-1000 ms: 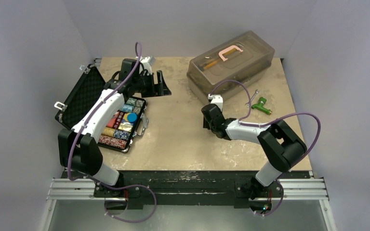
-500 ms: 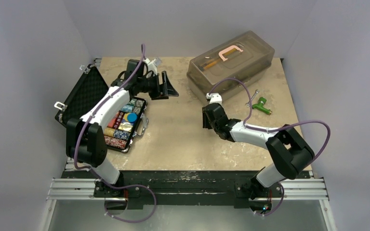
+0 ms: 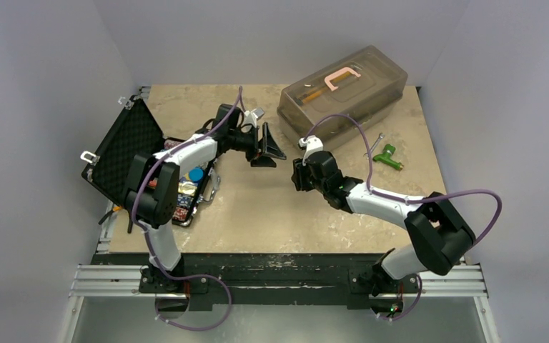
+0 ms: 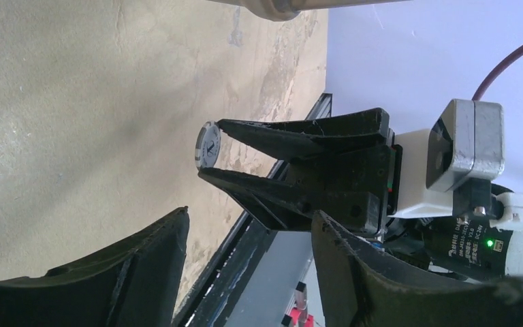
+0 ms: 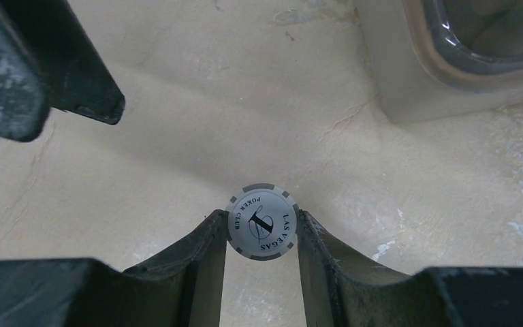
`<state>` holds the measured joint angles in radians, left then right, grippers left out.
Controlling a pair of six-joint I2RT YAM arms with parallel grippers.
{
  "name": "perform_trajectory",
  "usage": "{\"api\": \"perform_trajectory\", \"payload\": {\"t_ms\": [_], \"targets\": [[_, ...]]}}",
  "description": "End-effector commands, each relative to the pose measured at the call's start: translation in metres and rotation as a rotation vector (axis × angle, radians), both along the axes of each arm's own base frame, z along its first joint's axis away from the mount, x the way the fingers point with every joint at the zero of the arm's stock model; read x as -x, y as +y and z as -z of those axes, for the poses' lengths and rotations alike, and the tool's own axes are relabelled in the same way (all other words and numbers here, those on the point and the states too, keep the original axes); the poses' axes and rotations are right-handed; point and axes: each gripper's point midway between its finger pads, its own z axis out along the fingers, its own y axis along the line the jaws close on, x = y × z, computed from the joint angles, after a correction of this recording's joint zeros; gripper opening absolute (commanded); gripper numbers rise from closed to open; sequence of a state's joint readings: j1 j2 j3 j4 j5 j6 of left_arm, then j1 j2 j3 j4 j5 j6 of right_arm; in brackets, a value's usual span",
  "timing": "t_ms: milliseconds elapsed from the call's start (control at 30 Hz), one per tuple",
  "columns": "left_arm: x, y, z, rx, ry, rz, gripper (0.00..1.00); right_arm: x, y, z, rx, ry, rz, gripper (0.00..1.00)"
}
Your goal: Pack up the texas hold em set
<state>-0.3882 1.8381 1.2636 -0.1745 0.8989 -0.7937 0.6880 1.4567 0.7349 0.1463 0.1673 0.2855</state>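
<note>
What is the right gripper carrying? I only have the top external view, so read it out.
Observer: The right gripper pinches a grey-and-white poker chip by its rim; the face reads Las Vegas Poker Club.
Operator: Now check the left gripper.
Observer: The left gripper is wide open and empty, pointed at the chip and not touching it.

Open black hinged briefcase [image 3: 123,146] sits left of frame; translucent grey plastic tub [image 3: 380,87] upper right, green-handled tool [image 3: 386,156] near, below it
</note>
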Motion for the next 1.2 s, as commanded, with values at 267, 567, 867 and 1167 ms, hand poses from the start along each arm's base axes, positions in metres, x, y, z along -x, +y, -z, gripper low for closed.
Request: {"api": "perform_trajectory", "payload": {"t_ms": [267,567,867,1167], "targets": [[-0.006,-0.009,-0.003,0.085,0.024,0.040,0.52,-0.012,0.030,-0.058,-0.102,-0.137,-0.112,0.36],[-0.006,-0.010,0.003,0.082,0.043,0.042,0.52,-0.015,0.034,-0.080,-0.124,-0.171,-0.125,0.36],[0.002,-0.021,0.006,0.083,0.052,0.094,0.51,-0.017,0.038,-0.094,-0.141,-0.193,-0.133,0.36],[0.007,-0.029,0.003,0.115,0.061,0.127,0.45,-0.019,0.040,-0.097,-0.149,-0.201,-0.136,0.36]]}}
